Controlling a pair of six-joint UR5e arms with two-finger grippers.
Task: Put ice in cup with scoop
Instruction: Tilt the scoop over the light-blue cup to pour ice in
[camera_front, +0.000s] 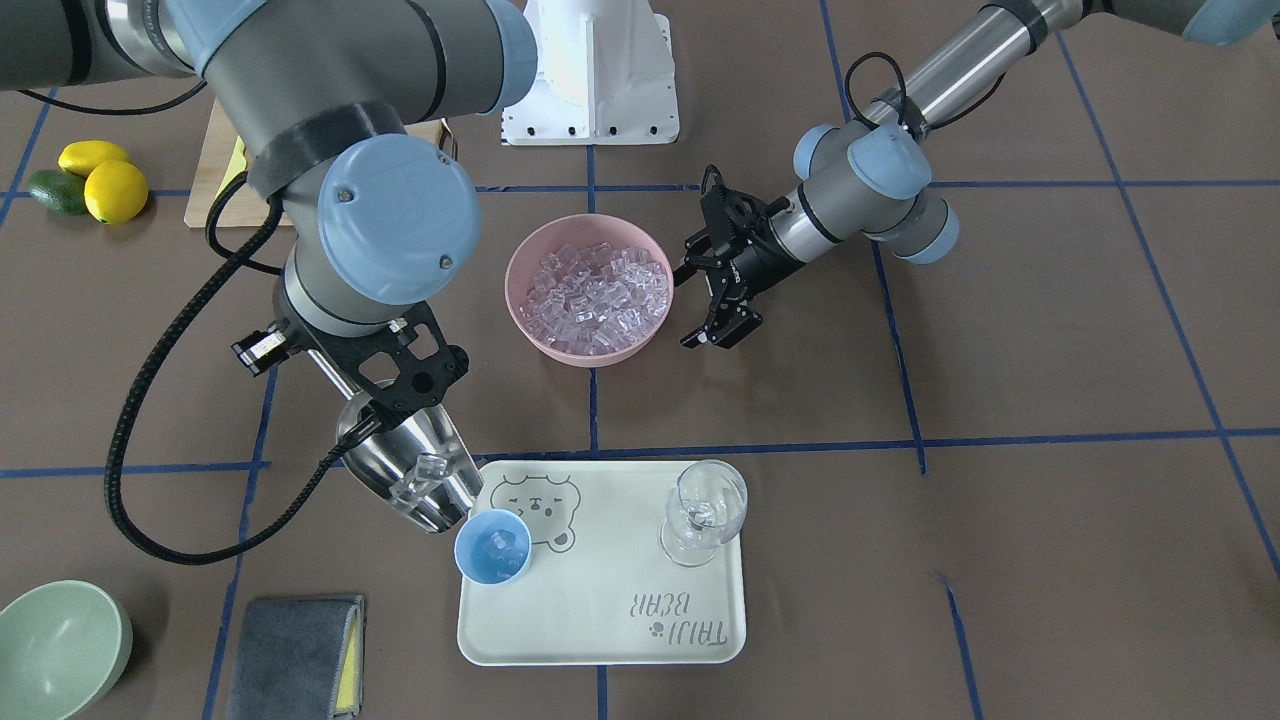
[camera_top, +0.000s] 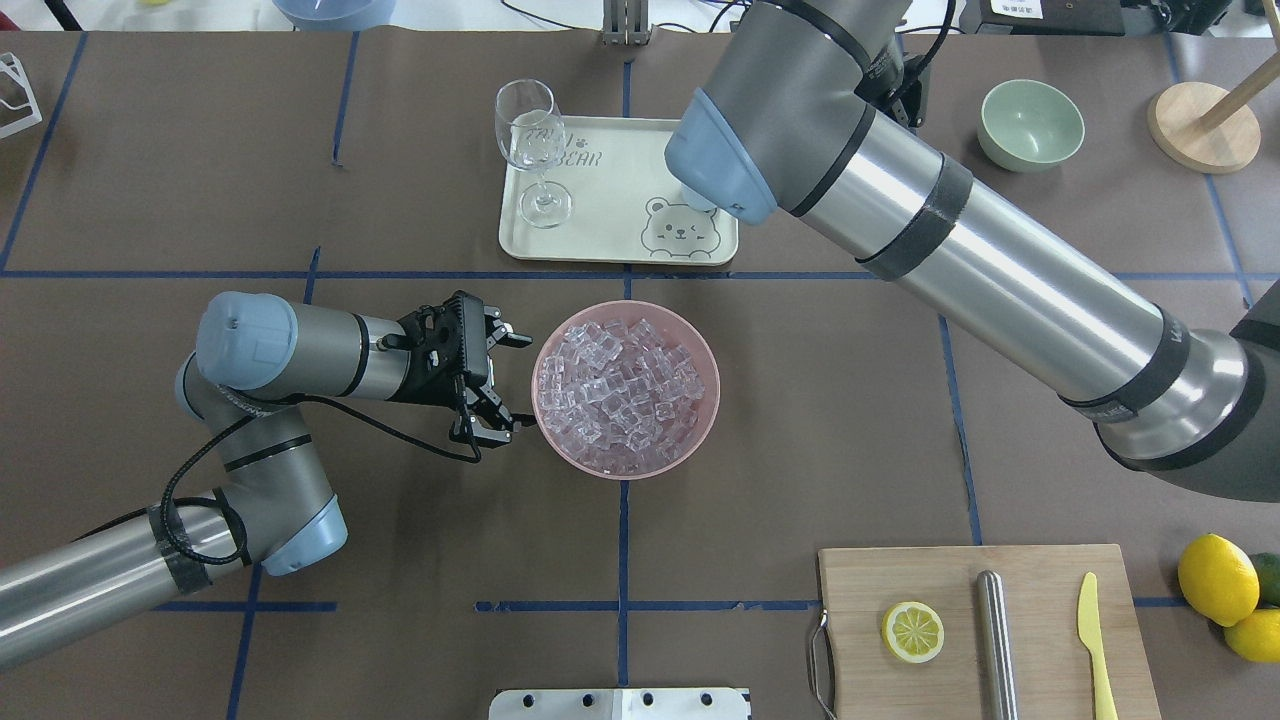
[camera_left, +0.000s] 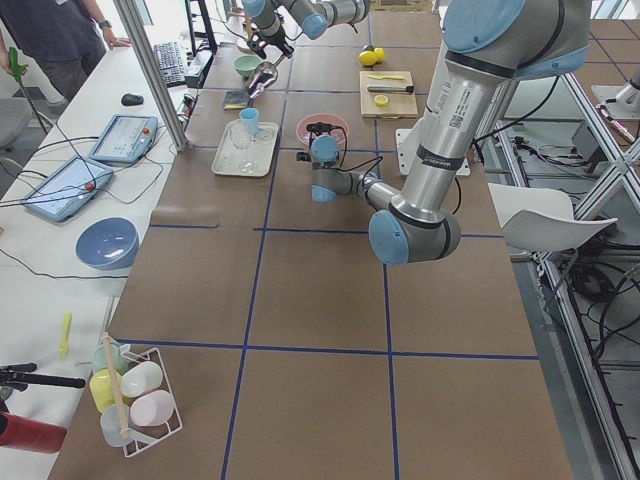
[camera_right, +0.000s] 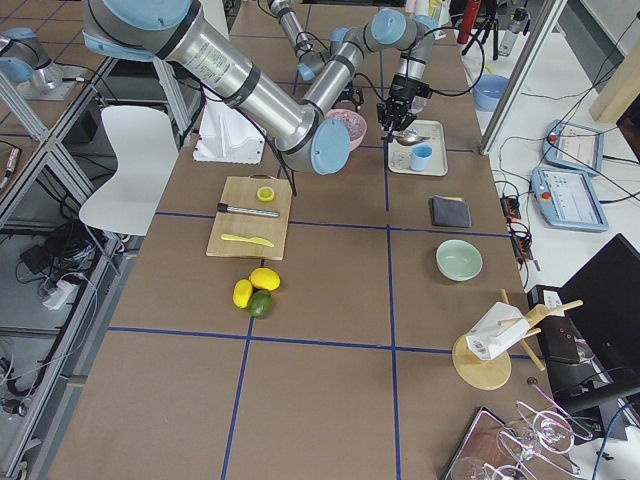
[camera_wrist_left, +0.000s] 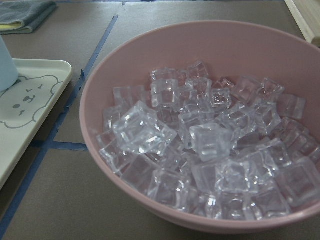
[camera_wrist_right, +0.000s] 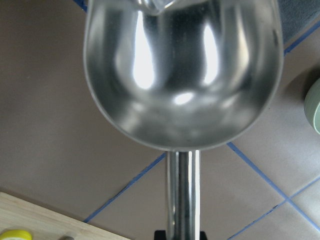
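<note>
My right gripper (camera_front: 392, 392) is shut on the thin handle of the steel scoop (camera_front: 415, 475). It holds the scoop tilted down, with its mouth just over the light-blue cup (camera_front: 492, 546). The cup stands on one side of the tray (camera_front: 600, 620) and has ice (camera_front: 498, 545) in it. One cube (camera_front: 430, 470) lies in the scoop's trough (camera_wrist_right: 182, 75). A pink bowl (camera_top: 625, 400) is full of ice cubes (camera_wrist_left: 200, 150). My left gripper (camera_top: 508, 383) is open and empty beside the bowl's rim. In the overhead view my right arm hides the cup.
A clear wine glass (camera_front: 705, 510) holding a cube stands on the tray's other side. A pale green bowl (camera_front: 55, 645) and a grey cloth (camera_front: 295, 655) lie near the scoop. A cutting board (camera_top: 985, 630) bears a lemon slice, a steel cylinder and a yellow knife. Lemons (camera_top: 1215, 580) lie beside the board.
</note>
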